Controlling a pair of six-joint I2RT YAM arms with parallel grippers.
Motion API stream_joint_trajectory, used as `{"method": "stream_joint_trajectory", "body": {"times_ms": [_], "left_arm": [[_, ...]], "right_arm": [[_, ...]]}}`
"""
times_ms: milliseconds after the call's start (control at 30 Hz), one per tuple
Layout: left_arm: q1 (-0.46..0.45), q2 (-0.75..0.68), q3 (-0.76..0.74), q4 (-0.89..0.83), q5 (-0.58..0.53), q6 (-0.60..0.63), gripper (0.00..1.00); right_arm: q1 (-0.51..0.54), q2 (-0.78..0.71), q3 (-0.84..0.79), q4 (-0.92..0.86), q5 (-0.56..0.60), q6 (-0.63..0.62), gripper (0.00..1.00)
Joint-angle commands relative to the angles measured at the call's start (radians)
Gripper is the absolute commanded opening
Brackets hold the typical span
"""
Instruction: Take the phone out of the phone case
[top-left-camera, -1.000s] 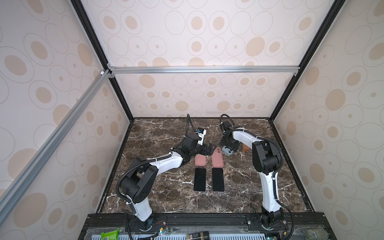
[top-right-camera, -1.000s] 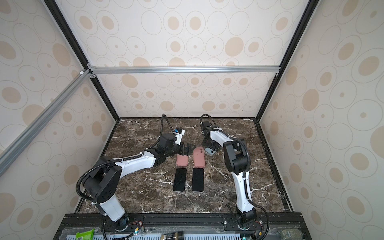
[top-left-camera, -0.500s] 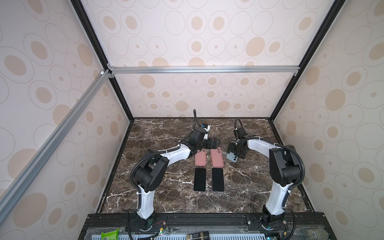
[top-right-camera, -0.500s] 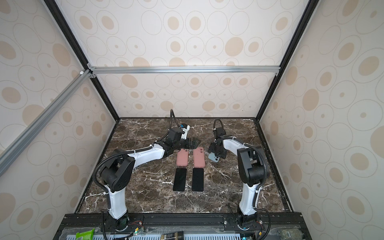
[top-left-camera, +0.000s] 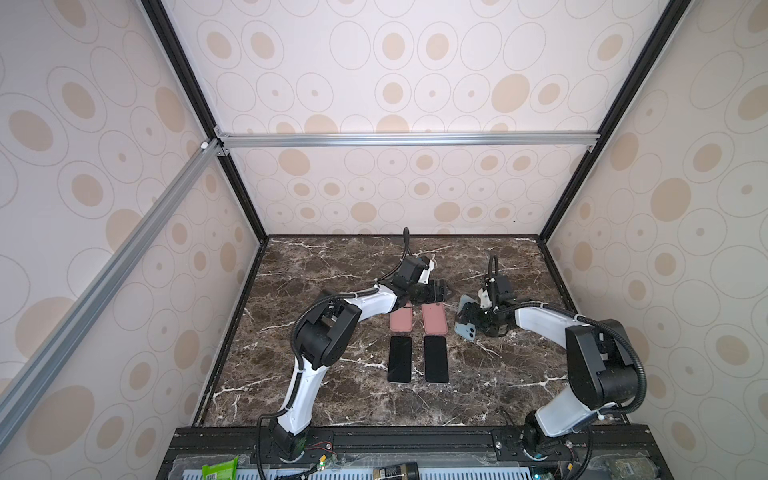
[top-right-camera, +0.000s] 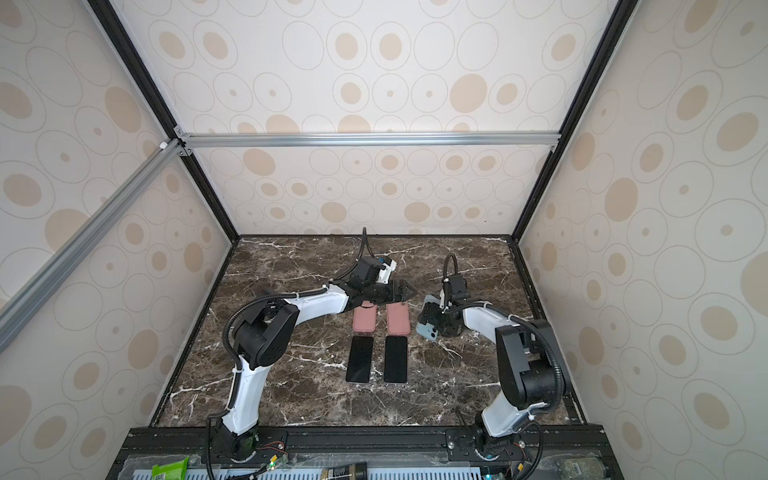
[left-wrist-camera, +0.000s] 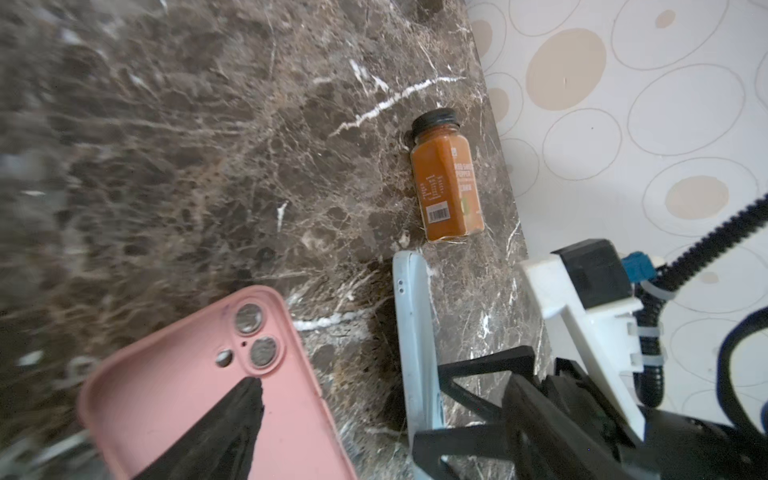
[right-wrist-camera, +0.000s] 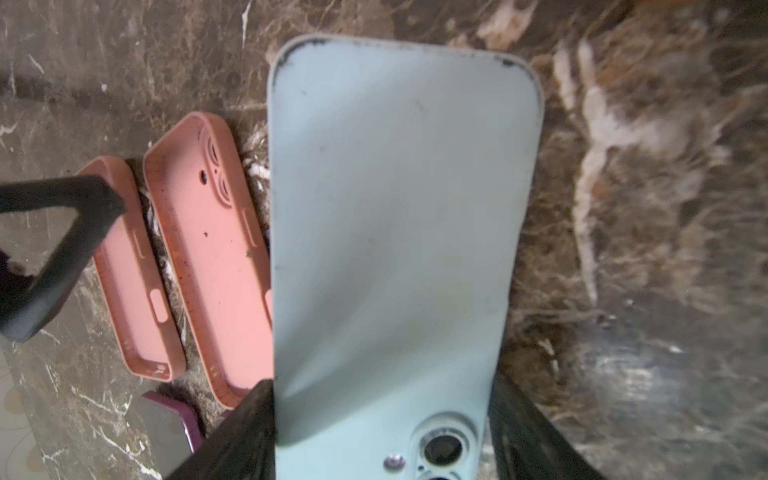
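A pale blue phone case (right-wrist-camera: 395, 216) is held tilted, back up, right of the table's middle (top-left-camera: 464, 323). My right gripper (right-wrist-camera: 382, 382) is shut on its two long sides near the camera end. The phone sits inside it, and only its lenses (right-wrist-camera: 440, 449) show. In the left wrist view the case (left-wrist-camera: 415, 345) appears edge-on. My left gripper (top-left-camera: 441, 291) is open and empty, hovering just past the case's far end (top-right-camera: 432, 299). One of its fingers (left-wrist-camera: 224, 428) hangs over a pink case. I cannot tell whether it touches the blue case.
Two empty pink cases (top-left-camera: 401, 322) (top-left-camera: 434, 321) lie side by side mid-table. Two black phones (top-left-camera: 400, 359) (top-left-camera: 436, 359) lie face up in front of them. An orange spice bottle (left-wrist-camera: 446, 174) lies by the wall. Enclosure walls ring the marble table (top-left-camera: 332, 266).
My right gripper has carried the blue cased phone nearer the front. My left gripper has swung right, past the pink cases, towards the blue case.
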Motion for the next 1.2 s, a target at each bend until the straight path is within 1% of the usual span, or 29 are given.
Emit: {"method": "stream_joint_trajectory", "body": {"times_ms": [0, 133, 367, 600, 700, 833, 1000, 1033, 1167], "left_arm": [[-0.023, 0.03, 0.061, -0.002, 0.08, -0.051, 0.84], [-0.035, 0.062, 0.086, 0.015, 0.11, -0.079, 0.77], [-0.066, 0.115, 0.146, -0.016, 0.136, -0.086, 0.71], [-0.078, 0.144, 0.147, 0.015, 0.156, -0.121, 0.67], [-0.079, 0.137, 0.145, 0.013, 0.145, -0.117, 0.67], [-0.078, 0.08, 0.144, -0.025, 0.08, -0.069, 0.67], [-0.073, -0.036, 0.131, -0.093, -0.055, 0.006, 0.68], [-0.07, -0.056, 0.126, -0.114, -0.111, 0.019, 0.68], [-0.056, -0.133, 0.063, -0.142, -0.22, 0.035, 0.69]], "right_arm": [[-0.006, -0.059, -0.035, 0.068, -0.024, -0.023, 0.76], [-0.008, -0.107, -0.059, 0.084, -0.028, -0.037, 0.75], [-0.009, -0.16, -0.093, 0.117, -0.035, -0.041, 0.75], [-0.01, -0.151, -0.109, 0.129, -0.037, -0.033, 0.75], [-0.01, -0.152, -0.114, 0.124, -0.024, -0.025, 0.75], [-0.009, -0.184, -0.108, 0.071, 0.055, -0.036, 0.77], [-0.005, -0.224, -0.096, -0.009, 0.169, -0.065, 0.81], [-0.004, -0.225, -0.09, -0.029, 0.195, -0.072, 0.82], [0.027, -0.194, -0.036, -0.115, 0.293, -0.11, 0.87]]}}
